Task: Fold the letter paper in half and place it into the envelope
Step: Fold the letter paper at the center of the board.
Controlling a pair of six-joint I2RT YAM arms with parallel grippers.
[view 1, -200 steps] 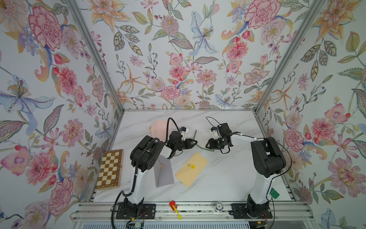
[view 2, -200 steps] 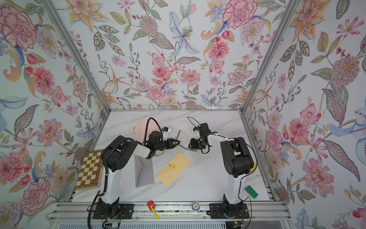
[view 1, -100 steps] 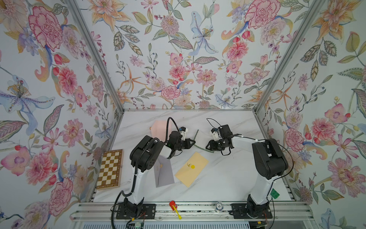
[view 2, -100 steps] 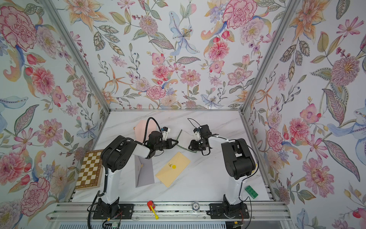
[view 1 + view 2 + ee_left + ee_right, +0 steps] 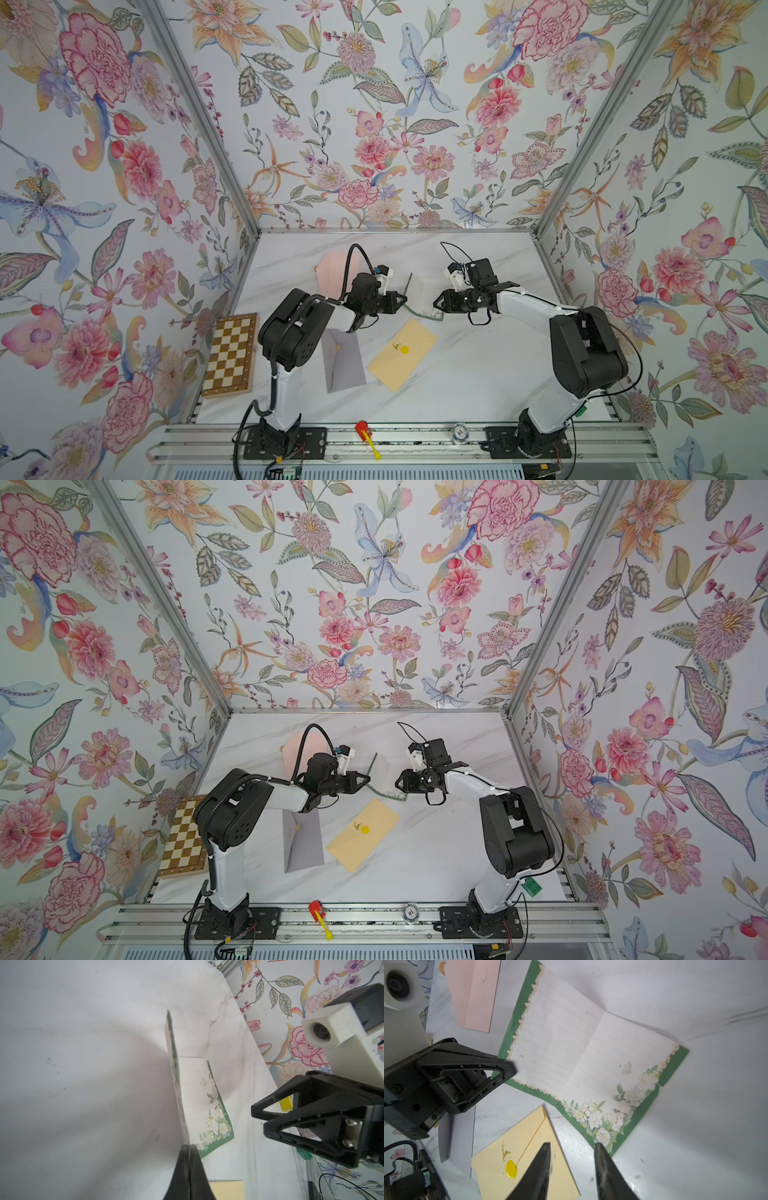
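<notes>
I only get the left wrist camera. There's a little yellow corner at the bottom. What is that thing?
Observer: A yellow envelope lying flat on the table, flap down, with a round gold sticker at the flap's tip.
Operator: Are there more envelopes?
Observer: Yes. A pink envelope lies farther back on the table than the left gripper.
Operator: Is the other pincher holding anything?
Observer: No. The right gripper has its jaws apart with nothing between them, near the flowery corner of the letter paper.
</notes>
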